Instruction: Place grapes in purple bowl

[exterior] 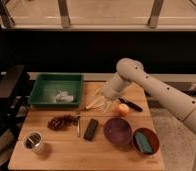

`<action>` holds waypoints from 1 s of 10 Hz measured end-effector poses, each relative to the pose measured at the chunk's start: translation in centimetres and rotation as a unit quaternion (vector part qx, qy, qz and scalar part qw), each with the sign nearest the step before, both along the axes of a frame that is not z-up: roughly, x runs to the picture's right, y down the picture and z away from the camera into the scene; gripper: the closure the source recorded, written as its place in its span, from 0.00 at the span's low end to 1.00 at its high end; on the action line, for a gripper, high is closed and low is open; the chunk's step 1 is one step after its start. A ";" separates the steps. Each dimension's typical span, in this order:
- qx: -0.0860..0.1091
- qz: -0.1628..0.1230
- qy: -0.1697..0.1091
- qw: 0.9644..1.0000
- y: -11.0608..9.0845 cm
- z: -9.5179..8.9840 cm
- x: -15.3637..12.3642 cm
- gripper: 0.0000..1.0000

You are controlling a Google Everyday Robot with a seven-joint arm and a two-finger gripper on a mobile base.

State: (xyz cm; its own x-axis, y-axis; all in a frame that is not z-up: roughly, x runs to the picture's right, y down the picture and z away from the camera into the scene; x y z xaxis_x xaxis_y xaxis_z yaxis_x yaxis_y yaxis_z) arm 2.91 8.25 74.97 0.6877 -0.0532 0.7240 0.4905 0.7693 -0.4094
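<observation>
The grapes (61, 121), a small dark reddish-brown bunch, lie on the left half of the wooden board (66, 152). The purple bowl (117, 131) stands right of the middle of the board, near its front. My gripper (105, 101) hangs from the white arm over the back middle of the board. It is well to the right of and behind the grapes, and behind the purple bowl. It holds nothing that I can see.
A green tray (46, 82) with a white object stands at the back left. An orange fruit (123, 109), a black-handled tool (130, 104), a pale object (93, 104), a dark block (91, 129), a metal cup (34, 142) and a reddish-brown bowl (144, 141) holding something teal share the board.
</observation>
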 end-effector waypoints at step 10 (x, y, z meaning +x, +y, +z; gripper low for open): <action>0.002 -0.068 -0.061 0.996 1.8 2.0 -12.7 0.34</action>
